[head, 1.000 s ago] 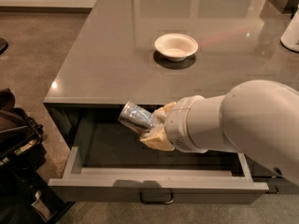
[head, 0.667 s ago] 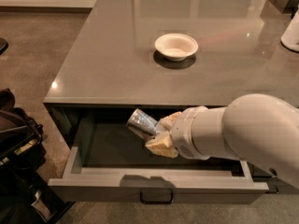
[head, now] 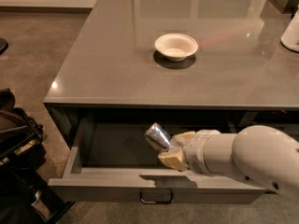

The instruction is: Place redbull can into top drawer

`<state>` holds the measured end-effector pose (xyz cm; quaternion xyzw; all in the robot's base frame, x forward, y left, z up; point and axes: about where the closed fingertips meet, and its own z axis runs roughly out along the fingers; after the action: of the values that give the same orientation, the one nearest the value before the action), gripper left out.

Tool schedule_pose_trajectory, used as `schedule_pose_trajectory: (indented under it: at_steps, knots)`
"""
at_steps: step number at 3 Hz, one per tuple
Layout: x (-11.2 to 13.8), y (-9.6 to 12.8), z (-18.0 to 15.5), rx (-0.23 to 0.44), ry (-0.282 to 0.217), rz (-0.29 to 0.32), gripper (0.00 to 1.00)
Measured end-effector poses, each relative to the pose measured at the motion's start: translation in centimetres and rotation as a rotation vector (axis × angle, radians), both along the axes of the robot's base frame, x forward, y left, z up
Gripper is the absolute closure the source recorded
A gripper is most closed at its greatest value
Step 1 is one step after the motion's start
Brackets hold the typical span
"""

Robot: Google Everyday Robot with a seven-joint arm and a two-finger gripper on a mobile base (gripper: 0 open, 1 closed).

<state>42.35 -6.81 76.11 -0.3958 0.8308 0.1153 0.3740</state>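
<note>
The top drawer is pulled open below the grey counter, its dark inside showing and a small bar handle on its flat front. My gripper reaches in from the right on a thick white arm. Its tan fingers are shut on the redbull can, which lies tilted with its shiny silver end pointing up and left. The can hangs inside the drawer opening, just above the drawer floor and behind the front wall.
A white bowl stands on the grey counter above the drawer. A white object is at the counter's right edge. Dark bags and gear lie on the floor to the left of the drawer.
My gripper has carried the can to the right and lower, deeper into the open drawer. The arm now hides less of the drawer.
</note>
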Motion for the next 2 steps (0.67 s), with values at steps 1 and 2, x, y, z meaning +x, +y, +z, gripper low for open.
schedule_pose_trajectory:
  at_steps: [1,2]
  knots:
    - [1.7,-1.2,-1.9,0.014,0.009,-0.02,1.0]
    - [3.7,-2.0,-3.1,0.012,0.003,-0.03,1.0]
